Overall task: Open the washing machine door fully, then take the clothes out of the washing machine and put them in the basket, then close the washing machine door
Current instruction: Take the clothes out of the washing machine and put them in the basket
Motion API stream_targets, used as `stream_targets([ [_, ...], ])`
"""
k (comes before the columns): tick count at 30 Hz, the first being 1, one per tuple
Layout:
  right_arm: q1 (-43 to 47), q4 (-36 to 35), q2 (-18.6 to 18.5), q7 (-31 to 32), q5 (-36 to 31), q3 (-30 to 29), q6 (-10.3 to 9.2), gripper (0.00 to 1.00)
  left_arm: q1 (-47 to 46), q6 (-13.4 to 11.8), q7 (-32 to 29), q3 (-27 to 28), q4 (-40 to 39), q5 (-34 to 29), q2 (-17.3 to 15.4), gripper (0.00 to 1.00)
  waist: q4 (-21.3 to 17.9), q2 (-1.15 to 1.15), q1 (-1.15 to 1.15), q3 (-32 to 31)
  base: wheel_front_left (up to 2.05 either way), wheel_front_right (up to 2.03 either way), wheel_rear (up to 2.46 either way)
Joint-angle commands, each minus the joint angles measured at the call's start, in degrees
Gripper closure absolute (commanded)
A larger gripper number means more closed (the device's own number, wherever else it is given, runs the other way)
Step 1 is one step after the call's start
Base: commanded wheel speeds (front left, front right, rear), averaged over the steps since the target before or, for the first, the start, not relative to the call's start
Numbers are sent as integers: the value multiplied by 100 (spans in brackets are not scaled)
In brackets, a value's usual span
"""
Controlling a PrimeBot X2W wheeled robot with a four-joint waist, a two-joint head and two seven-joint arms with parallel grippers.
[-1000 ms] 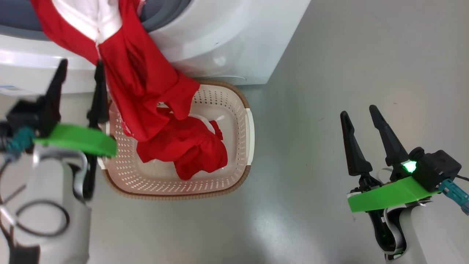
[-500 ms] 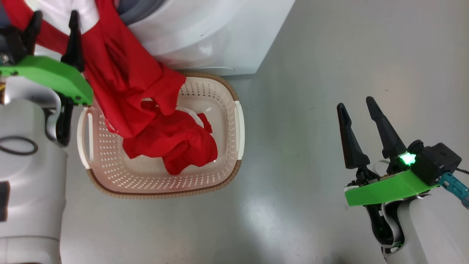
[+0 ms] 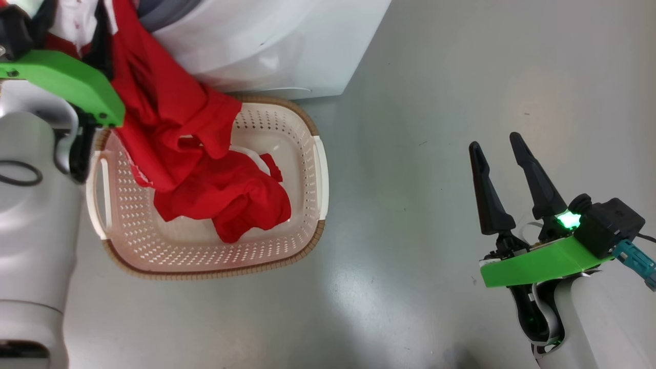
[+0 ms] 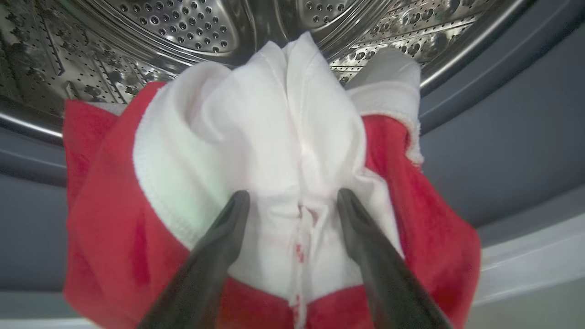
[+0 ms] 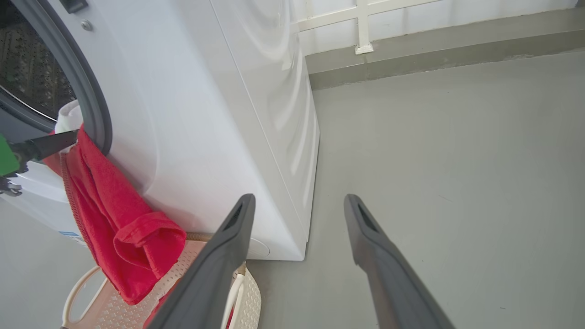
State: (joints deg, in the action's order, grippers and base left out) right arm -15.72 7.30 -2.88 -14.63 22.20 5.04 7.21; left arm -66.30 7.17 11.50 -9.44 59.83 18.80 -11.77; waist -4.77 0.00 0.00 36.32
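Note:
The red and white clothes (image 3: 169,128) hang from the mouth of the washing machine (image 3: 266,46) down into the cream basket (image 3: 215,271) on the floor. My left gripper (image 4: 293,195) is open at the drum mouth. Its two fingers straddle the white panel of the clothes (image 4: 274,137) without pinching it. It also appears at the top left of the head view, as the left gripper (image 3: 77,15). My right gripper (image 3: 499,146) stands open over bare floor, well right of the basket, with nothing between its fingers. The washing machine door is out of view.
The steel drum (image 4: 183,23) and grey gasket (image 4: 493,151) ring the clothes. The basket (image 5: 91,297) stands tight against the washing machine's front (image 5: 219,114). Grey floor (image 5: 434,160) stretches right of the machine to a wall base (image 5: 411,50).
The head camera has swung, sliding the whole scene leftwards. My left gripper has moved from beside the basket to the clothes at the drum mouth. The right gripper has stayed put.

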Motion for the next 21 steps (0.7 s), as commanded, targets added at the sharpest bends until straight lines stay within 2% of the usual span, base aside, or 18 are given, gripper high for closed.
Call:
stream_targets([
  [1, -26, -156, 1, -37, 118, 157, 28, 0, -90, 32, 60, -12, 61, -19, -307, 0, -25, 0, 0, 9, 0, 0, 0],
  [6, -33, -153, 1, -37, 129, 163, 28, 0, -301, 32, 125, -199, 439, -35, -343, 0, -58, 0, 0, 15, 0, 0, 0],
  [7, -33, -151, 1, -37, 130, 163, 28, 0, -337, 32, 135, -236, 513, -51, -361, 8, -64, 0, 0, 13, 0, 0, 0],
  [9, -27, -148, 1, -37, 130, 163, 28, 0, -389, 32, 162, -291, 640, -54, -366, 50, -73, 0, 0, -2, 0, 0, 0],
  [10, -23, -148, 1, -37, 130, 160, 28, 0, -408, 32, 173, -316, 694, -46, -360, 62, -74, 0, 0, -11, 0, 0, 0],
  [11, -18, -147, 1, -37, 129, 159, 28, 0, -427, 32, 182, -346, 747, -48, -357, 87, -73, 0, 0, -20, 0, 0, 0],
  [12, -14, -148, 1, -37, 127, 158, 28, 0, -444, 32, 192, -370, 793, -44, -351, 100, -72, 0, 0, -29, 0, 0, 0],
  [21, 25, -129, 1, -37, 90, 147, 28, 0, -429, 32, 324, -479, 823, 101, -279, 100, 1, 0, 0, -133, 0, 0, 0],
])
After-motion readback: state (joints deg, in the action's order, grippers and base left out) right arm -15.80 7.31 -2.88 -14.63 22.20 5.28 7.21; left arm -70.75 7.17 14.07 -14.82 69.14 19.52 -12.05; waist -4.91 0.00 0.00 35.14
